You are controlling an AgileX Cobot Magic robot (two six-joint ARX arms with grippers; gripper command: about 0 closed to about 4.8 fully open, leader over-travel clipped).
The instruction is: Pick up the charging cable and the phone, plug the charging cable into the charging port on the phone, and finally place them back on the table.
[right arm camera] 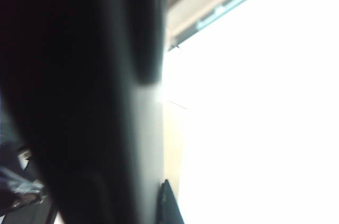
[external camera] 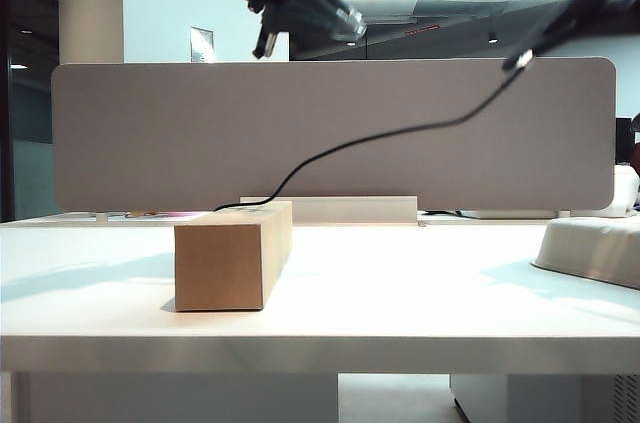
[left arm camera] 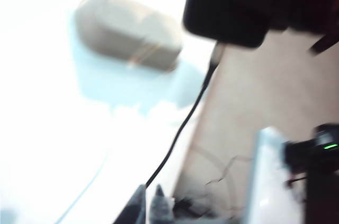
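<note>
Charging cable [external camera: 350, 141] hangs from raised right pincer [external camera: 560, 33].

A blurred view from the left wrist. A black phone [left arm camera: 225, 9] hangs near one edge, with the thin black cable [left arm camera: 183, 126] plugged into its end and trailing toward the left gripper's [left arm camera: 151, 205] dark fingertips — closed together. A tan box [left arm camera: 127, 30] lies on the white table [left arm camera: 47, 144] beyond.
</note>
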